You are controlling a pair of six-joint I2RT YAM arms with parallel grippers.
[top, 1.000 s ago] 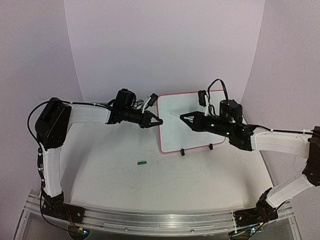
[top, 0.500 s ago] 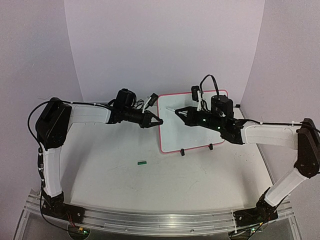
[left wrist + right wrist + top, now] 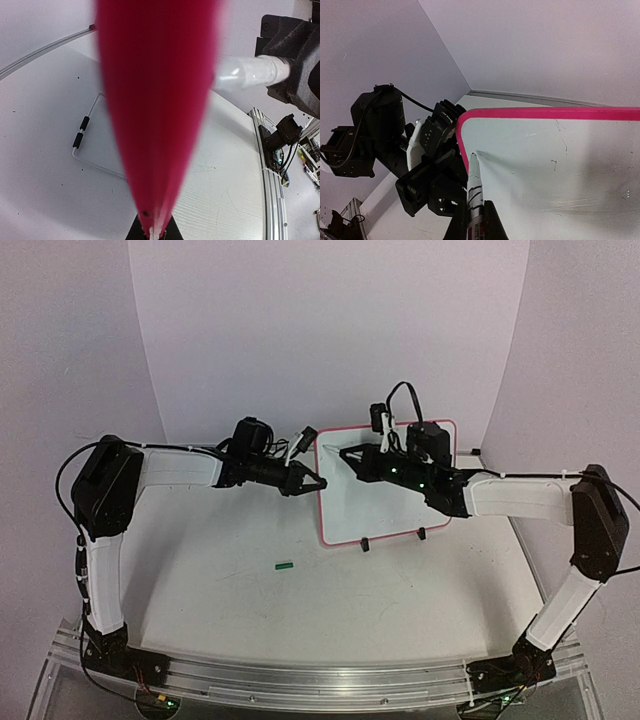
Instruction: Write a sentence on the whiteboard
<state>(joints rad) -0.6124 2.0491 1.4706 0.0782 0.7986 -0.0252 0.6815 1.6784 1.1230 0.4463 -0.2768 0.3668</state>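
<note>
The whiteboard (image 3: 375, 502) stands propped on the table (image 3: 230, 570), nothing legible written on it. The left gripper (image 3: 314, 483) is closed on its left rim; the right gripper (image 3: 346, 454), closed on a marker (image 3: 474, 187), aims the marker's long axis at the top left corner, tip about touching

whiteboard (image 3: 157, 100): its rim blurring into a red band across the left wrist view
marker (image 3: 475, 187): running off the bottom edge
</note>
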